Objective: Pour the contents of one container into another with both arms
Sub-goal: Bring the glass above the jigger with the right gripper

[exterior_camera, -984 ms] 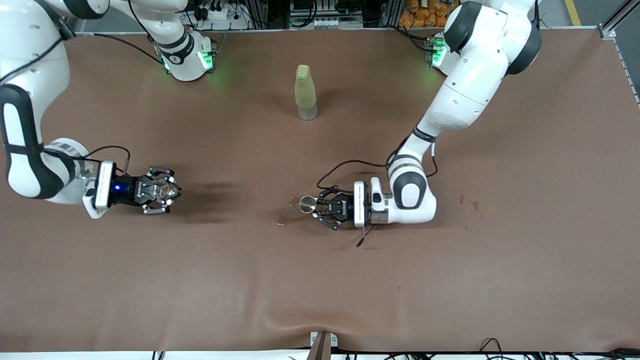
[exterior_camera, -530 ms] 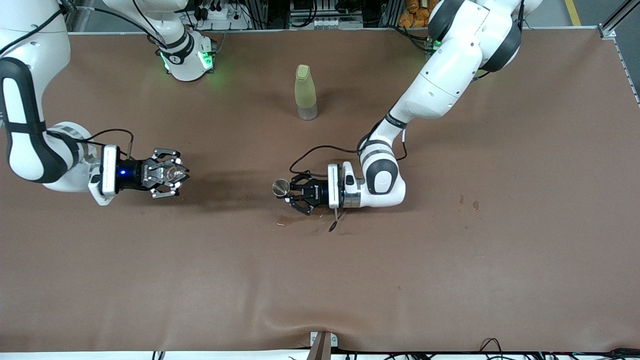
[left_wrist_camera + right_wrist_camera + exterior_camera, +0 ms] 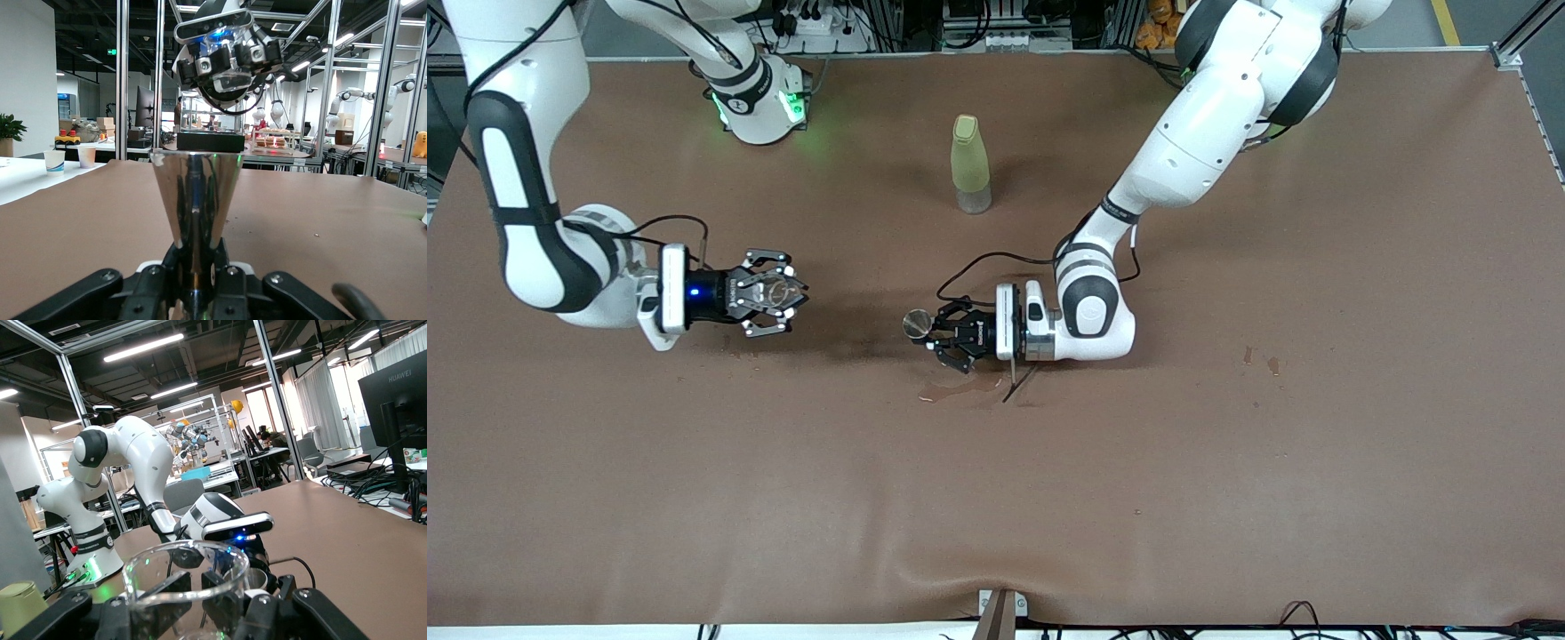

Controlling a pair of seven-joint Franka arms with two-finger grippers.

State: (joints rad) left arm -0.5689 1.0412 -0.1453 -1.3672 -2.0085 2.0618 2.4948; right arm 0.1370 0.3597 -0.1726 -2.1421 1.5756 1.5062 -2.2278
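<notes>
Left end effector point(image 3: 932, 331) pinching a steel jigger point(image 3: 917, 324), right end effector point(image 3: 783, 294) clamping a glass beaker point(image 3: 775, 291) — both, above the bench point(image 3: 1316, 462), have drawn closer together — pouring looks imminent.

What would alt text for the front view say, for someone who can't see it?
Two white robot arms face each other over a brown table: the left end effector grips a metal cup, the right end effector a clear glass beaker. A yellow-green bottle stands farther from the camera, between the arms' bases.
</notes>
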